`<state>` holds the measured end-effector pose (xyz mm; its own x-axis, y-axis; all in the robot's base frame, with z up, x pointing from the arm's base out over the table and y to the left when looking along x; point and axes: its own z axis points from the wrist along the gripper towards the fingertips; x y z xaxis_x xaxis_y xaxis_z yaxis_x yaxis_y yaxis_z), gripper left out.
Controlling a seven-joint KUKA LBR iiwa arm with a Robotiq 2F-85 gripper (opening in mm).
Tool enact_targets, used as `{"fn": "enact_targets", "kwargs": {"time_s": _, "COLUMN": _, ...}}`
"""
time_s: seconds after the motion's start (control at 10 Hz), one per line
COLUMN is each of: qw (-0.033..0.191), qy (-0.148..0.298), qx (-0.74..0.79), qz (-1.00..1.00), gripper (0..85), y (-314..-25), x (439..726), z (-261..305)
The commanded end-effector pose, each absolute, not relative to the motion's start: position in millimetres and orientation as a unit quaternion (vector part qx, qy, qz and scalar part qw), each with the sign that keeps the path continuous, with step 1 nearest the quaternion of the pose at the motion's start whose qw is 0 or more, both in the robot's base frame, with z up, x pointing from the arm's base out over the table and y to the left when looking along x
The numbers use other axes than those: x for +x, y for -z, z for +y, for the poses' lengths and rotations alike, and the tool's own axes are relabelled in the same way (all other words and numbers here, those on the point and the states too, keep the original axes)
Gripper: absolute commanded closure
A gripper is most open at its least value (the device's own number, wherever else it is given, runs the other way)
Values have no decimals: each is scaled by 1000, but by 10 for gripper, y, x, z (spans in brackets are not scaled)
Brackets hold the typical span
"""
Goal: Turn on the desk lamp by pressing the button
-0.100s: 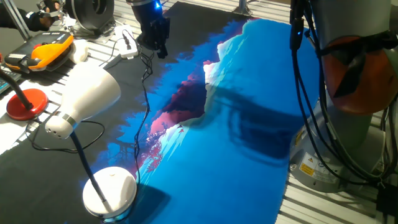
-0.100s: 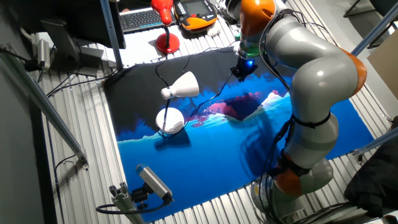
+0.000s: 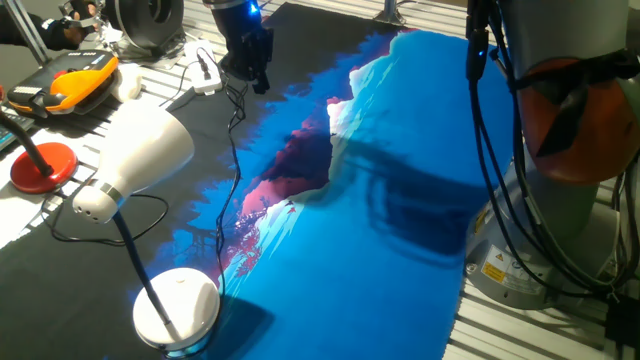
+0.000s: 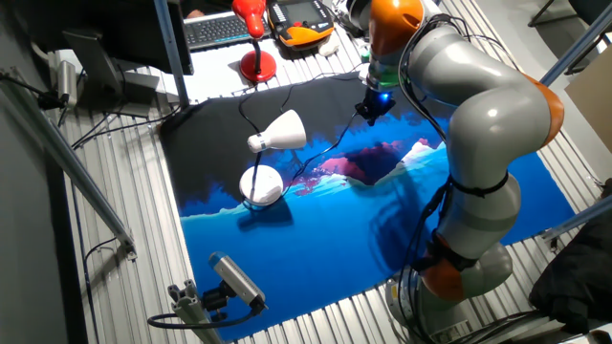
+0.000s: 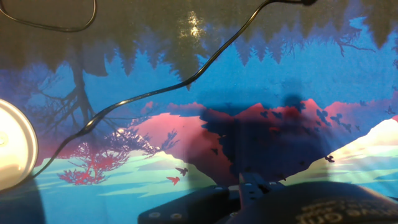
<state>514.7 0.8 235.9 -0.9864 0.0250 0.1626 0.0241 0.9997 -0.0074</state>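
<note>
The desk lamp has a white cone shade (image 3: pixel 140 150), a thin dark stem and a round white disc base (image 3: pixel 177 305) on the mat's near left corner. In the other fixed view its shade (image 4: pixel 282 131) is above its base (image 4: pixel 261 184). The hand view shows only the edge of the base (image 5: pixel 12 149) at far left. I cannot make out the button. My gripper (image 3: pixel 250 72) hangs over the dark far end of the mat, well away from the lamp; it also shows in the other fixed view (image 4: pixel 369 112). No view shows its fingertips clearly.
The lamp's black cable (image 5: pixel 155 93) runs across the printed mat (image 3: pixel 380 260) below the hand. A red-based gooseneck thing (image 3: pixel 42 165) and an orange pendant (image 3: pixel 75 80) lie off the mat at left. The robot's base (image 3: pixel 560 200) stands at right.
</note>
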Motion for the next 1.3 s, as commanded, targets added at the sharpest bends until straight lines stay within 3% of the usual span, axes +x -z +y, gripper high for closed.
{"fn": "enact_targets", "kwargs": {"time_s": 0.0, "qw": 82, "qy": -3, "qx": -12, "qz": -997, "gripper": 850, "y": -2359, "x": 5146, "z": 7}}
{"fn": "enact_targets", "kwargs": {"time_s": 1.0, "qw": 75, "qy": -3, "qx": -15, "qz": -997, "gripper": 850, "y": -2359, "x": 5139, "z": 8}}
{"fn": "enact_targets", "kwargs": {"time_s": 1.2, "qw": 66, "qy": 17, "qx": -31, "qz": -997, "gripper": 850, "y": -2359, "x": 5139, "z": 8}}
